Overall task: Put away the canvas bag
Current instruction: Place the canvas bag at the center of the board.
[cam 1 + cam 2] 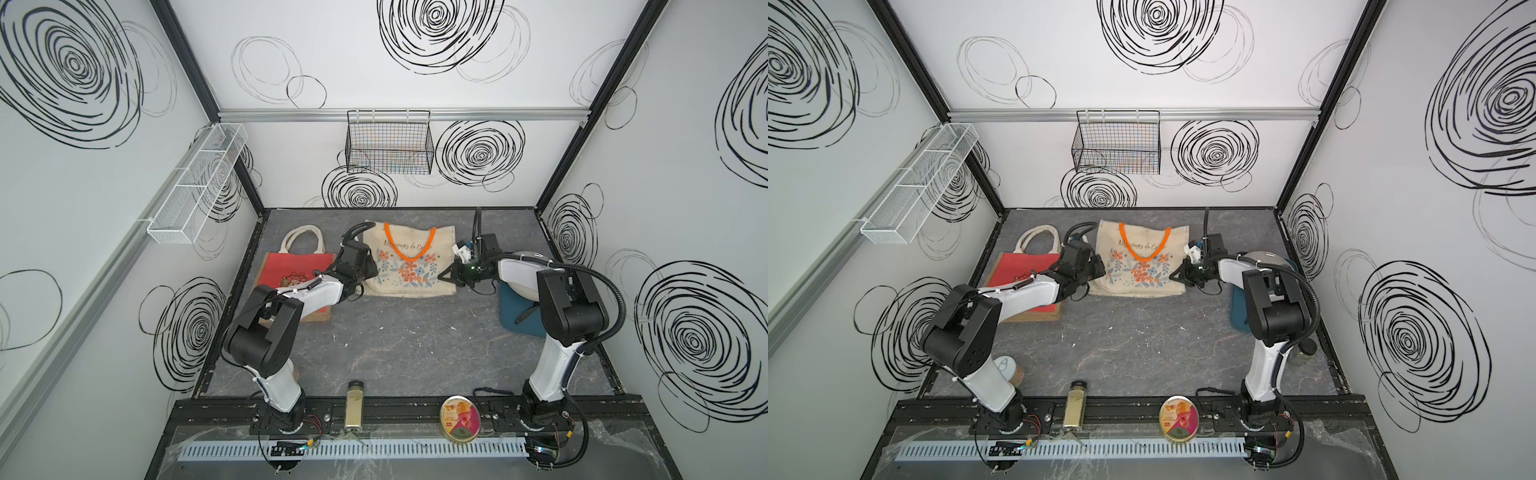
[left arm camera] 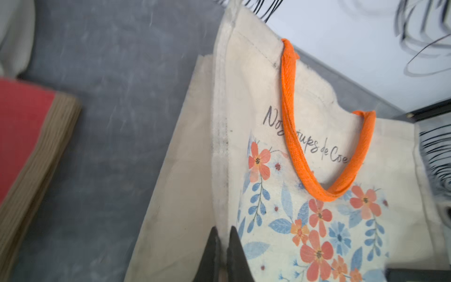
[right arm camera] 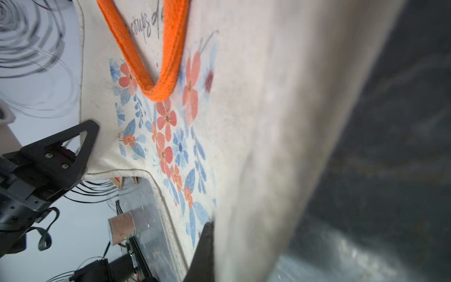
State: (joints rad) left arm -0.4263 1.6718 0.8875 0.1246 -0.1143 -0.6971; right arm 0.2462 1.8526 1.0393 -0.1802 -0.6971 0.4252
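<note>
The canvas bag [image 1: 409, 259] [image 1: 1142, 266] is cream with printed flowers and an orange handle [image 2: 292, 146]. It lies near the back of the grey table in both top views. My left gripper [image 1: 371, 271] [image 2: 224, 230] is shut on the bag's left side seam, with cloth pinched between its black fingertips. On the opposite side, my right gripper [image 1: 446, 276] [image 3: 212, 228] is shut on the bag's right edge. Only one of its fingers [image 3: 205, 244] shows there; cloth hides the other. I cannot tell whether the bag is off the table.
A red bag [image 1: 297, 270] with cream handles lies left of the canvas bag, under my left arm. A black wire basket [image 1: 388, 143] hangs on the back wall, a white mesh shelf [image 1: 199, 183] on the left wall. A blue mat [image 1: 517, 311], spice jar [image 1: 354, 405] and round tin [image 1: 460, 419] are nearby.
</note>
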